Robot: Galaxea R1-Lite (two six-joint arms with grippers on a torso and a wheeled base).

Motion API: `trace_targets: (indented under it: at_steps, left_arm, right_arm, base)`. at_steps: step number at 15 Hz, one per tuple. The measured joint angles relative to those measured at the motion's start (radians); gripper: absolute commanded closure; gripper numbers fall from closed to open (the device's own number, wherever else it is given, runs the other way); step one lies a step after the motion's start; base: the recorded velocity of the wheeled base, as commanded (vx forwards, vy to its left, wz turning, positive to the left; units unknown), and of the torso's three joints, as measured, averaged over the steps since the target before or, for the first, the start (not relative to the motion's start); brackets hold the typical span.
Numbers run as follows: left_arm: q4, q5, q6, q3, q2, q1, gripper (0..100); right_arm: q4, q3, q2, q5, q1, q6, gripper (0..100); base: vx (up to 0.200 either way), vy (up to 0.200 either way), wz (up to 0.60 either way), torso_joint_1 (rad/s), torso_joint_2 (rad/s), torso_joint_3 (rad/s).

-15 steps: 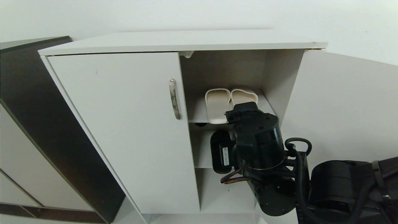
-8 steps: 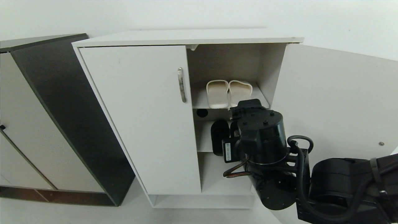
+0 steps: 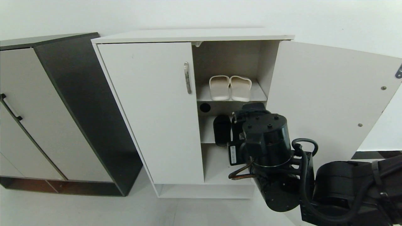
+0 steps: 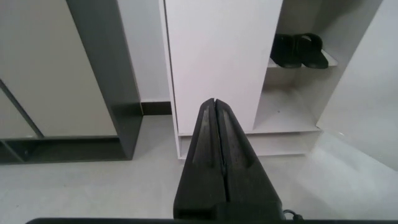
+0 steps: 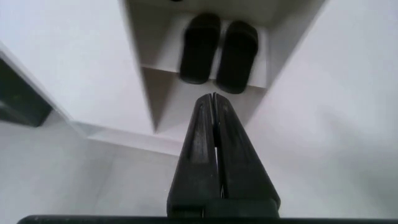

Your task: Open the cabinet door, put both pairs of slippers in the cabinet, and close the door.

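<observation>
The white cabinet stands with its right door swung wide open and its left door shut. A pair of white slippers lies on the top shelf. A pair of black slippers lies side by side on the middle shelf, one of them showing in the head view as a black slipper beside my right arm. My right gripper is shut and empty, held in front of the open compartment just short of the black slippers. My left gripper is shut and empty, low in front of the left door.
A dark-sided cabinet with pale doors stands just left of the white one. The open right door reaches far out to the right. A metal handle is on the shut left door. Bare floor lies in front.
The whole head view has shifted back and the cabinet looks smaller, so the camera has moved away. My right arm now sits farther out from the shelves. Both slipper pairs stay put.
</observation>
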Motion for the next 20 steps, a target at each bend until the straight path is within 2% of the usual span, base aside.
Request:
trace_targets:
  at_steps: [14, 20]
  left_arm:
    - [0.0, 0.0, -0.002, 0.0, 0.0, 0.0, 100]
    - [0.0, 0.0, -0.002, 0.0, 0.0, 0.0, 100]
  right_arm:
    - [-0.001, 0.004, 0.0, 0.0, 0.001, -0.003, 100]
    - [0.0, 0.005, 0.001, 0.0, -0.002, -0.008, 100]
  base:
    - [0.0, 0.0, 0.0, 0.0, 0.0, 0.0]
    - [0.0, 0.0, 0.0, 0.029, -0.3, -0.318]
